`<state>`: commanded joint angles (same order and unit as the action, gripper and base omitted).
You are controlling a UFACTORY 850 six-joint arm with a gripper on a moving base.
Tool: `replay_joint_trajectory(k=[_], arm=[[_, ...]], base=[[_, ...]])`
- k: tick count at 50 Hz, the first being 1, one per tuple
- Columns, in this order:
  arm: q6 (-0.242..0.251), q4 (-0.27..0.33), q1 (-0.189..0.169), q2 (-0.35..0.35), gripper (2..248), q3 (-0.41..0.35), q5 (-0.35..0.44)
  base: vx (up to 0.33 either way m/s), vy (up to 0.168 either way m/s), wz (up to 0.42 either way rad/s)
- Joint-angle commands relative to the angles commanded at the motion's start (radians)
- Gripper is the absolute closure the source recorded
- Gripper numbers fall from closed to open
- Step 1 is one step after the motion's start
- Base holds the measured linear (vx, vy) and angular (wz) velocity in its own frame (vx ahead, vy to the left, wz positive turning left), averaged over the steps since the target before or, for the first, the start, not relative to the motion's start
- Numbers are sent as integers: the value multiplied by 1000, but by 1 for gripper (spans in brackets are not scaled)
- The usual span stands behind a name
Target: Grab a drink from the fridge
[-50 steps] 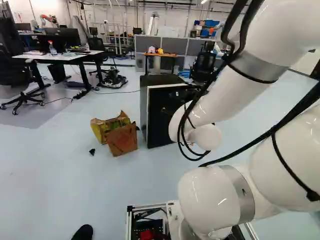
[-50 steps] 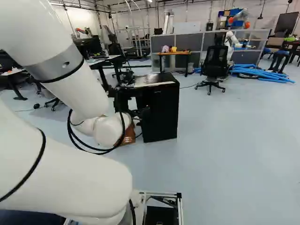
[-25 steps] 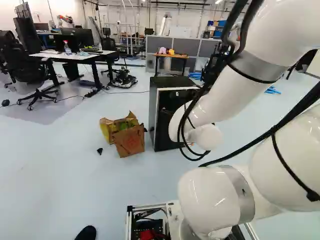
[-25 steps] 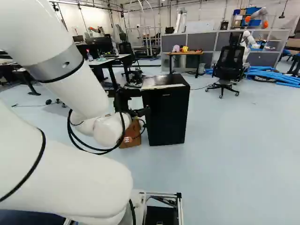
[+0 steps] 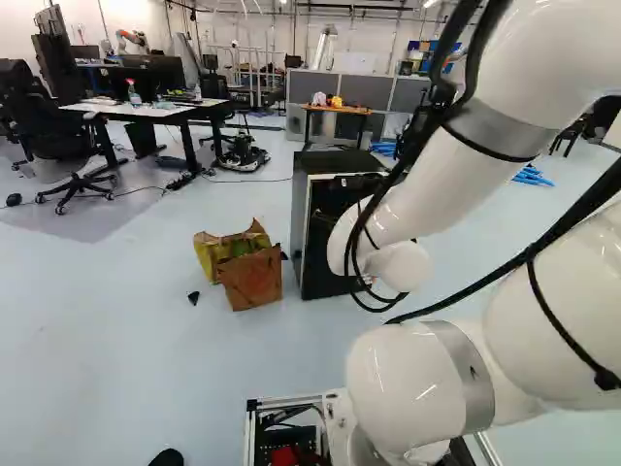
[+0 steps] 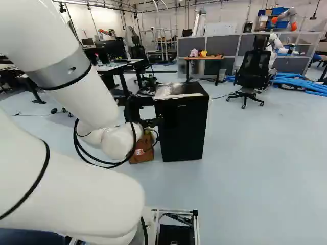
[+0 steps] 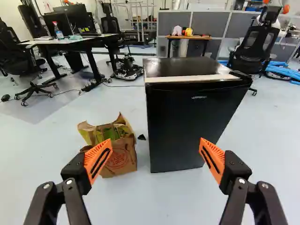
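Observation:
The black fridge (image 6: 181, 127) stands on the floor ahead; its front fills the middle of the wrist view, a pale strip along the top front edge of the fridge (image 7: 197, 126). Whether its door is fully closed, I cannot tell. No drink shows. My gripper (image 6: 152, 122) is partly hidden behind the arm in the right base view, seen against the fridge's near side. In the wrist view the gripper (image 7: 154, 157) is open, its orange pads wide apart and nothing between them; the fridge front is ahead, apart from the fingers.
A brown paper bag (image 7: 119, 152) with yellow and green inside stands on the floor beside the fridge. A small black piece (image 5: 193, 298) lies near it. Farther off are a desk (image 5: 146, 110), a small table (image 6: 204, 57), an office chair (image 6: 253, 69), blue tubes and another robot (image 6: 286, 18).
The base has turned left, shifting the scene rightward in both base views, and lately moved slightly closer to the fridge. The arm has held its pose against its lowest joint.

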<state>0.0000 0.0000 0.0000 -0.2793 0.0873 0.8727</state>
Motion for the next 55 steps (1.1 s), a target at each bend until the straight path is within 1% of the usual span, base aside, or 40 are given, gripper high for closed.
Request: replay_joint_trajectory(k=[14,32,55], arm=[[0,0,0,0,3,0,0],[0,0,0,0,3,0,0],[0,0,0,0,3,0,0]], base=[[101,-37,20],[100,-6,197],[66,-34,22]])
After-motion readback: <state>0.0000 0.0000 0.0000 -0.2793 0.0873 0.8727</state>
